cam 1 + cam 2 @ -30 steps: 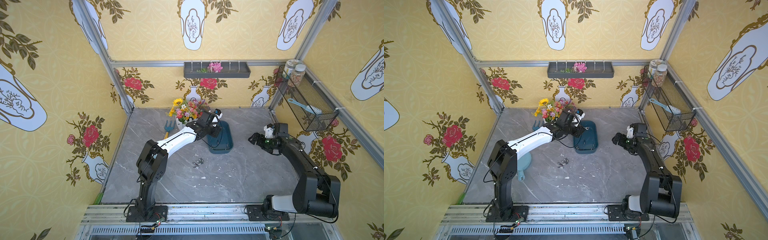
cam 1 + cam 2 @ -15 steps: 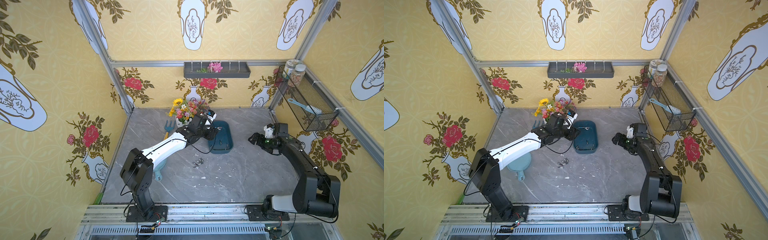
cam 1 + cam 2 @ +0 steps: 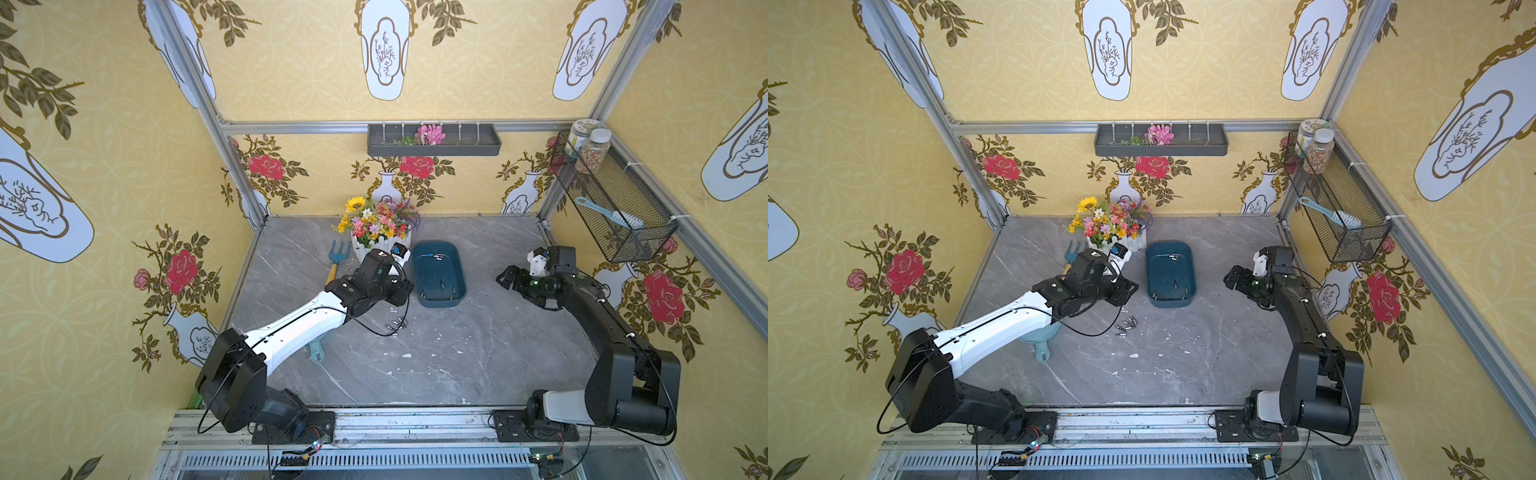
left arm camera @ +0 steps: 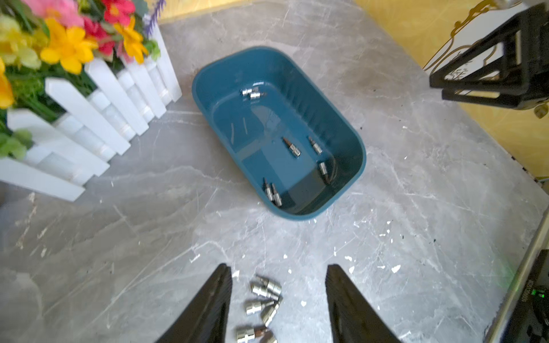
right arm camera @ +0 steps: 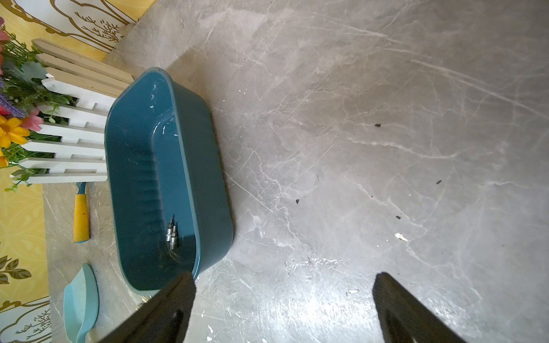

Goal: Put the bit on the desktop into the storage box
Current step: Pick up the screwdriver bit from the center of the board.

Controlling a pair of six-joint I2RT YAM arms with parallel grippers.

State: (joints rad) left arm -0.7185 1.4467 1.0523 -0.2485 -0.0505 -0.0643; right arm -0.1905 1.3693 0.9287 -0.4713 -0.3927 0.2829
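Left wrist camera catches the left gripper, parted and empty, poised over loose bits on the desktop, seemingly ready to feed the storage box.

- Left arm stretched forward and inward, white forearm low, wrist angled down.
- Left tool pointing down, jaws apart, nothing gripped between the fingers.
- Right arm elbow bent, forearm reaching in from the right side.
- Right tool jaws spread wide, empty, facing the centre.
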